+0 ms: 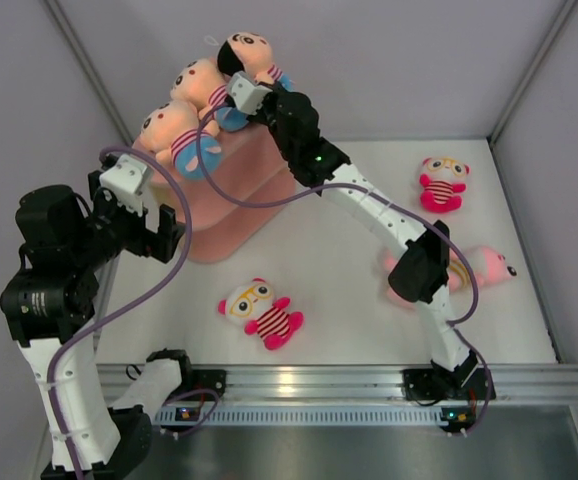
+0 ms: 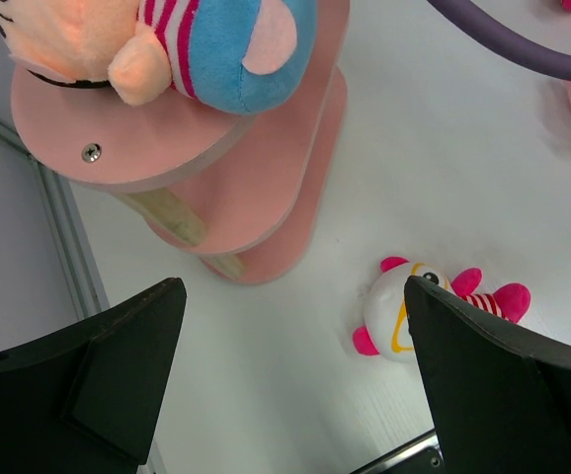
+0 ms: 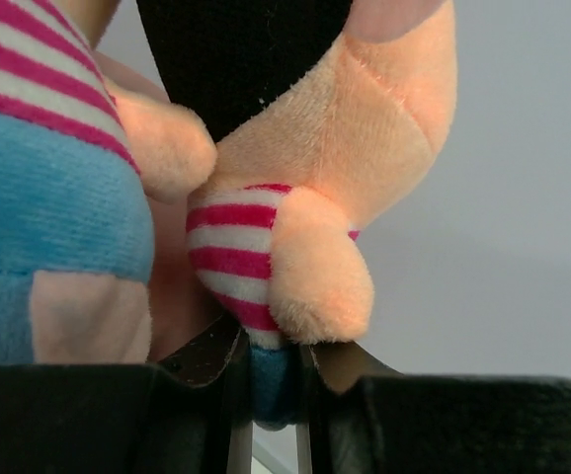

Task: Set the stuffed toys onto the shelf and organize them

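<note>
Up at the far end of the pink three-tier oval-board shelf (image 1: 237,215), our right gripper (image 3: 271,383) sat narrow, pinching the blue bottom of a peach-headed plush doll w/ red-striped shirt (image 1: 252,55) beside two matching peach dolls (image 1: 197,85), while the left gripper (image 2: 295,385) hung wide & empty near the shelf. We judged the doll should sit fully on the top board, leaning on its neighbour, before the jaws eased off slow & straight. We couldn't see the board under it, & a pink plush toy (image 1: 489,265) on the white table (image 1: 349,300) was partly hidden behind the right arm.
</note>
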Motion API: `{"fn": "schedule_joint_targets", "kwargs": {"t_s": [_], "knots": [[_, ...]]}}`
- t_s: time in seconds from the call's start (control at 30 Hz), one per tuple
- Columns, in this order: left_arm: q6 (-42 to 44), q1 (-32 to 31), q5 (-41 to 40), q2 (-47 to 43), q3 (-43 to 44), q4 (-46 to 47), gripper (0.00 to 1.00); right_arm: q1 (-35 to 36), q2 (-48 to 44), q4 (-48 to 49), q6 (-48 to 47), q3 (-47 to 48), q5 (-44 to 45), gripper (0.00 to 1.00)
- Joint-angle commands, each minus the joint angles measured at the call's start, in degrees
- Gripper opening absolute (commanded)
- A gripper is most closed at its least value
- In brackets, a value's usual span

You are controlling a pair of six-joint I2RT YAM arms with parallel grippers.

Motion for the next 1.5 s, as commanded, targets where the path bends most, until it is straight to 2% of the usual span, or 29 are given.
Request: {"fn": "schedule_joint_targets", "kwargs": {"t_s": [0.0, 0.33, 0.4, 0.5, 0.53, 0.63, 0.8, 0.9, 1.0, 1.03, 1.13, 1.27, 1.33, 1.47], "knots": [[0.1, -0.3, -0.3, -0.5, -0.4, 3.1, 0.99, 1.5, -4.0, -2.2, 4.5, 1.8, -4.8, 0.15], [0.1, -0.2, -0.1, -0.8, -0.5, 3.0, 0.99, 1.1, -3.7, -3.2, 5.3, 1.9, -4.8, 0.23], [0.0, -0.3, 0.0, -0.8, -0.6, 3.1, 0.99, 1.0, -3.6, -3.7, 5.5, 1.9, -4.7, 0.27], [0.0, -0.2, 0.1, -0.8, -0.5, 3.1, 0.99, 0.9, -3.7, -4.3, 6.1, 1.9, -4.5, 0.38], [0.1, -0.3, 0.1, -0.9, -0.6, 3.1, 0.99, 0.9, -3.8, -4.4, 6.3, 1.9, -4.8, 0.44], [0.0, -0.3, 0.0, -0.9, -0.6, 3.1, 0.98, 0.8, -4.1, -5.2, 7.1, 1.8, -6.3, 0.5], [0.0, -0.2, 0.2, -0.9, -0.7, 3.1, 0.99, -0.1, -4.5, -5.2, 9.5, 1.7, -7.7, 0.51], [0.1, -0.3, 0.3, -0.9, -0.8, 3.1, 0.98, -1.2, -4.2, -5.6, 11.7, 1.7, -9.0, 0.47], [0.1, -0.3, 0.2, -0.9, -0.8, 3.1, 0.99, -1.9, -4.5, -5.7, 13.9, 1.2, -9.4, 0.35], [0.1, -0.3, 0.2, -0.9, -0.8, 3.1, 0.99, -2.1, -4.7, -5.6, 14.3, 1.1, -9.2, 0.25], [0.3, -0.2, 0.0, -0.9, -0.8, 3.0, 0.99, -2.6, -5.9, -3.8, 15.8, -0.4, -8.3, 0.16], [0.0, -0.2, 0.3, -0.6, -0.4, 3.1, 0.99, -3.4, -8.3, -1.6, 16.8, -2.4, -6.9, 0.08], [-0.4, -0.2, 0.8, -0.4, 0.1, 3.1, 0.99, -3.5, -9.5, -0.9, 16.2, -2.7, -5.4, 0.01], [-2.0, -0.2, 1.6, 0.5, 2.3, 4.2, 0.99, -3.4, -12.1, 2.5, 14.3, -3.8, -0.4, 0.0]]}}
